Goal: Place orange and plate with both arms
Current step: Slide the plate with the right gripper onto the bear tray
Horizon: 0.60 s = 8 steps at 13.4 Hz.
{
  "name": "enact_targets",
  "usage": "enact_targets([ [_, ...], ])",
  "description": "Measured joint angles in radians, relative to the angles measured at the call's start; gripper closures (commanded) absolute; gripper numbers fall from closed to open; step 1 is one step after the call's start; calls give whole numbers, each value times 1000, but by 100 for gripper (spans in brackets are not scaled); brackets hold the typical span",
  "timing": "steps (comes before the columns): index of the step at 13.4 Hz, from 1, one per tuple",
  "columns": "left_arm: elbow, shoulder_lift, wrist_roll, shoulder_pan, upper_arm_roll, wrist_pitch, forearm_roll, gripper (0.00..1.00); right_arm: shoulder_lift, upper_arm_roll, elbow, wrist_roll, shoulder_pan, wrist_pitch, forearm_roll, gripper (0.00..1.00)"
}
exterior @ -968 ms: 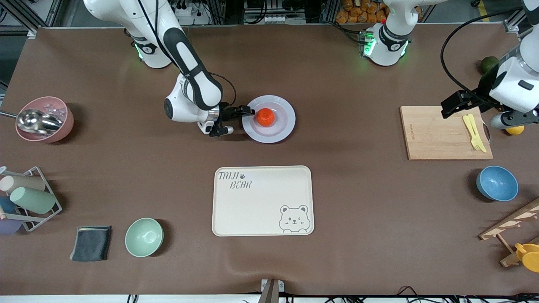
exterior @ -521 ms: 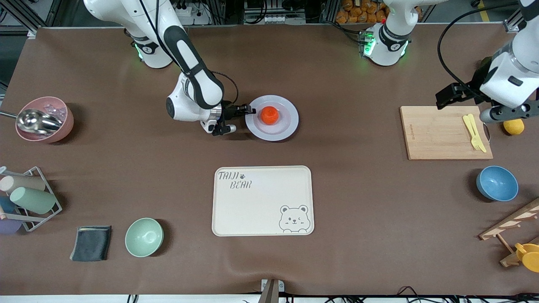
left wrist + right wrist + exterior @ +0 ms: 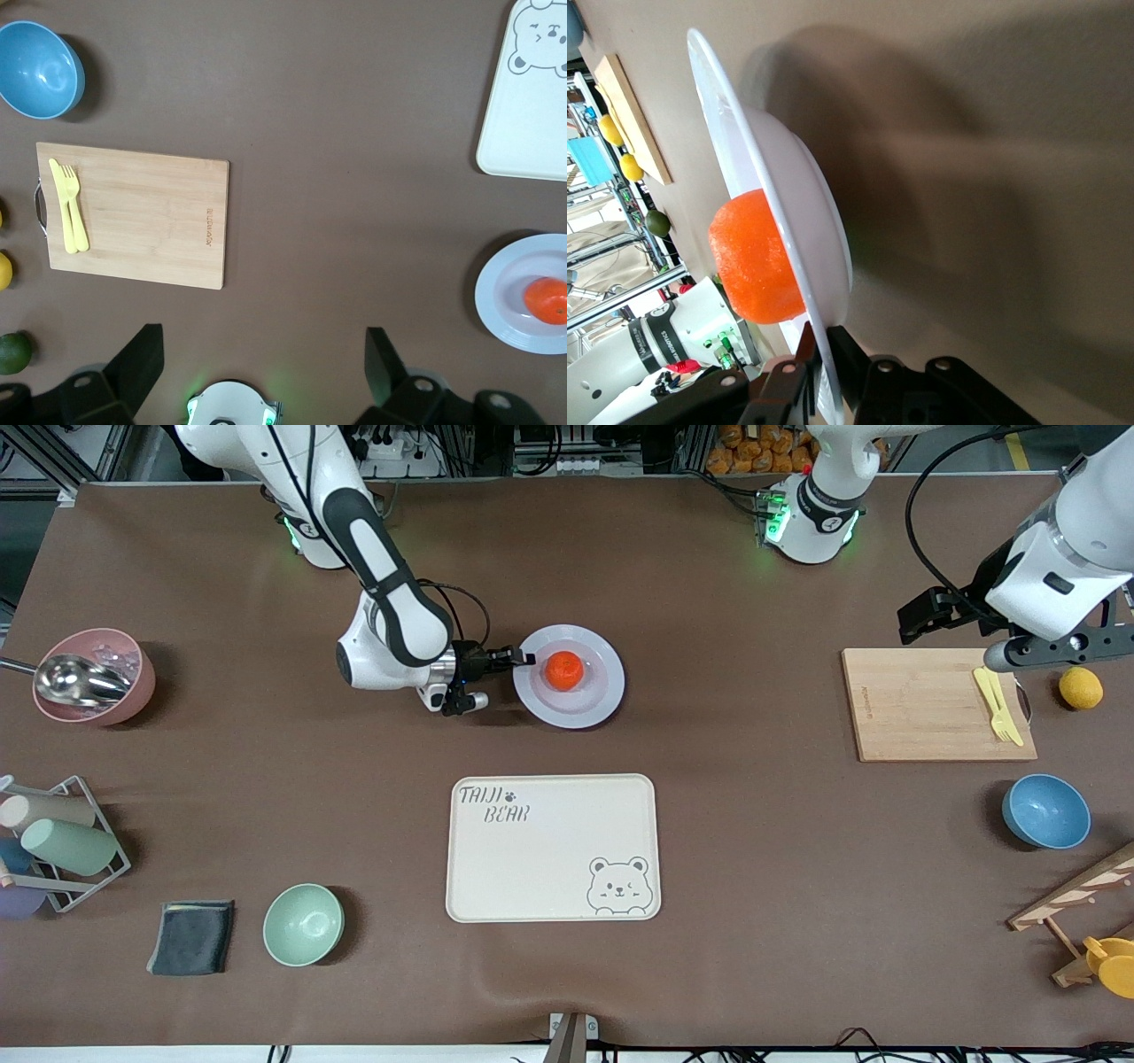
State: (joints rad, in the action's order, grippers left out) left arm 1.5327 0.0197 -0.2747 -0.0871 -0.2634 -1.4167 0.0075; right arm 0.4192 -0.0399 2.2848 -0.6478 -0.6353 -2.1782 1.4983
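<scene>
The pale lavender-white plate (image 3: 576,713) sits in the table's middle, between the bases and the bear tray, with the orange (image 3: 563,670) on it. My right gripper (image 3: 523,659) is shut on the plate's rim at the right arm's end. In the right wrist view the rim (image 3: 744,142) runs between the fingers (image 3: 850,354), the orange (image 3: 753,266) rests in the plate, and the plate looks tilted with a shadow under it. My left gripper (image 3: 1050,655) is open and empty, up in the air over the cutting board's edge; its fingers (image 3: 133,372) stand wide apart.
The cream bear tray (image 3: 549,850) lies nearer the front camera than the plate. At the left arm's end are a cutting board (image 3: 921,708) with a yellow fork (image 3: 997,704), a yellow fruit (image 3: 1081,687) and a blue bowl (image 3: 1045,810). A mint bowl (image 3: 303,924), dark cloth (image 3: 190,937), cup rack (image 3: 53,841) and pink bowl (image 3: 93,676) stand at the right arm's end.
My left arm has drawn back toward its base, uncovering the yellow fruit. The right gripper and the plate with the orange have shifted only slightly.
</scene>
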Motion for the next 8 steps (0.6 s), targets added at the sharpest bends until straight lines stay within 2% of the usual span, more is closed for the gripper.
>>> enact_targets([
  [8, 4, 4, 0, -10, 10, 0, 0, 0, -23, -3, -88, -6, 65, 70, 0, 100],
])
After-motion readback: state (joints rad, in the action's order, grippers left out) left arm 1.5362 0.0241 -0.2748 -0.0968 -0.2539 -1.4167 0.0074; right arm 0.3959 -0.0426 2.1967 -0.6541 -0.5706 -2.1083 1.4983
